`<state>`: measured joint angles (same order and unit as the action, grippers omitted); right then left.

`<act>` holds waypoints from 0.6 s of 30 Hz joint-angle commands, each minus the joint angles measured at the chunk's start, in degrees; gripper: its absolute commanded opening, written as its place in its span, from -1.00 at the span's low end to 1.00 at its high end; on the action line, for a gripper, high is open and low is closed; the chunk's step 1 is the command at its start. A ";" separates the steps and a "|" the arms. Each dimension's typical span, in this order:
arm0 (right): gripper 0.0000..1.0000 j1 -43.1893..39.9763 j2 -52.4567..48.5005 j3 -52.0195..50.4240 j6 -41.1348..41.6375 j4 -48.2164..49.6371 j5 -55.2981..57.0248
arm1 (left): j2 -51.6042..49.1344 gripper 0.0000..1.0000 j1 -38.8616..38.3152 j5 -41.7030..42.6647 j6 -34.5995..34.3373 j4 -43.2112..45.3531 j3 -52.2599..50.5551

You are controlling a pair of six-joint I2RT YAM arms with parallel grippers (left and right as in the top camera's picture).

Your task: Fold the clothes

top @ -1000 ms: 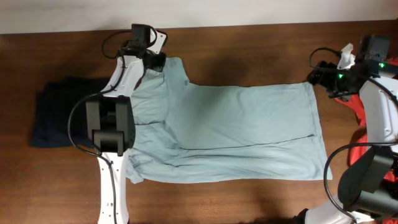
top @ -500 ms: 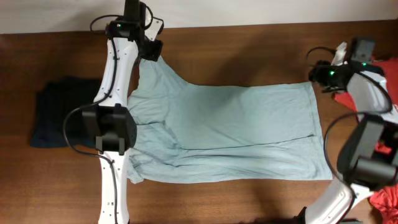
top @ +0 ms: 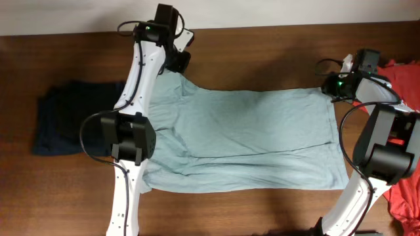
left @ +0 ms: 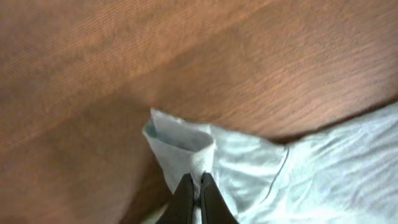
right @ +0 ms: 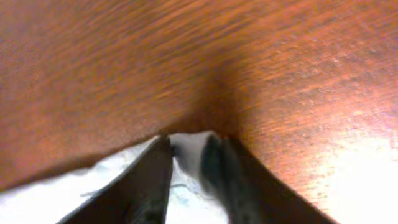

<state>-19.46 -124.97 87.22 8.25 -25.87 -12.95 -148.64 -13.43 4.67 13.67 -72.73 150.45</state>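
The shirt lies flat on the desk, its long side running from arm to arm. The left end effector pinches one far corner, the right end effector is closing on the other (only the left clamped on cloth). The rest lies toward the near edge.

Pale T-shirt: plain cloth, no print or label readable.
Dark navy garment: no lettering legible.
Red shirts: no readable text in the overhead view.
Robot arms: no brand or number legible.
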 commanded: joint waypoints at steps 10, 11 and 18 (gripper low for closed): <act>-0.92 -0.20 2.71 3.34 -0.55 -8.72 -0.33 | 5.14 -0.99 2.86 -3.61 -7.30 -13.38 1.01; -0.92 -0.22 3.41 3.58 -0.55 -9.79 -0.31 | 5.79 -0.99 3.13 -3.61 -7.72 -15.04 1.01; -0.92 -0.20 11.56 3.87 -0.57 -17.99 6.54 | 8.11 -0.99 5.01 -3.61 -9.20 -24.00 0.96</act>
<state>-19.46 -119.48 89.27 7.75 -42.48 -10.85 -143.92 -9.37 1.43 6.31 -95.39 150.56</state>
